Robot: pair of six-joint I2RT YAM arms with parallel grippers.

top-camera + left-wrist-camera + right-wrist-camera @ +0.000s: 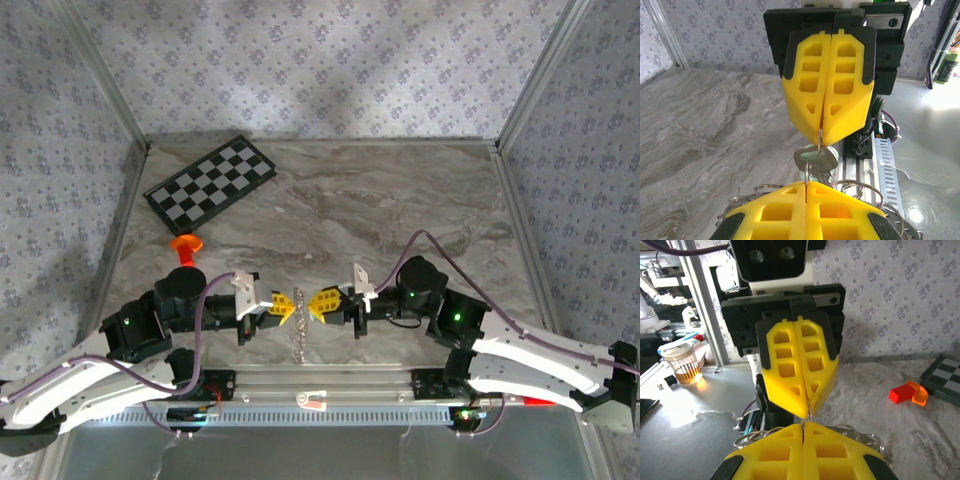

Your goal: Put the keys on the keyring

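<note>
Between the pads of my left tool (pixel 806 186) there's a thin strand of wire nipped right in the seam, pads pressed together. That's the keyring (pixel 298 335), and I've got it clamped. Nose to nose with it sits the right tool (pixel 821 136), pads together as well, and a strand runs into its tip too. I read that as the same ring, so both tools are pinching it. Hanging in the small gap between the two tips is the key (pixel 815 160), pale head against the wire. I can't tell whether it's threaded on or just lying alongside. Under the tips a fringe of silver rings dangles toward the worktop (pixel 700 130). Well out past the left tool are the orange piece (pixel 912 392) and the checkerboard (pixel 945 377).

Here's my worry: that wire is thin and the pads are soft, so any pull apart could let it slide out. The hanging fringe could also twist the ring in the grip. If either tool parts too soon, the key may drop.
</note>
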